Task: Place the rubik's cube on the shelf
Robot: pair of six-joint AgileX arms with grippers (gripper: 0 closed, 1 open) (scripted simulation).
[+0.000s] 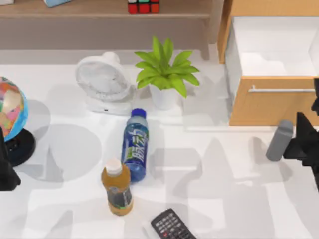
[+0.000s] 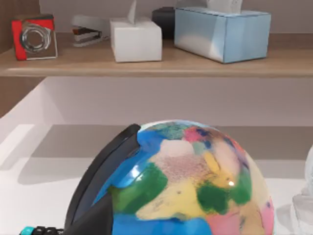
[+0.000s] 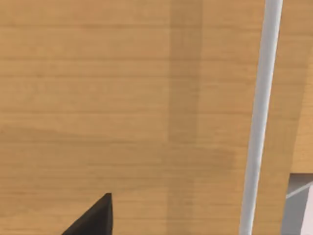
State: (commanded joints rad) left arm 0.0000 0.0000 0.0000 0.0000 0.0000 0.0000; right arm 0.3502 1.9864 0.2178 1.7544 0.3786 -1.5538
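Observation:
The rubik's cube [image 1: 143,6] rests on the shelf [image 1: 94,11], a light-brown board along the back of the table, with its red squares facing the table. No gripper is near the cube. My left gripper [image 1: 6,172] is parked at the table's left edge, beside the globe. My right gripper [image 1: 302,142] sits at the right edge, in front of the cabinet drawer. The left wrist view looks over the globe at the shelf [image 2: 161,63].
A white fan [image 1: 103,82], a potted plant [image 1: 164,74], a blue bottle [image 1: 135,144], an orange-juice bottle [image 1: 117,187] and a remote [image 1: 172,226] occupy the middle. The globe [image 1: 11,109] stands left. The open drawer [image 1: 271,97] and a grey cylinder [image 1: 279,141] are at right.

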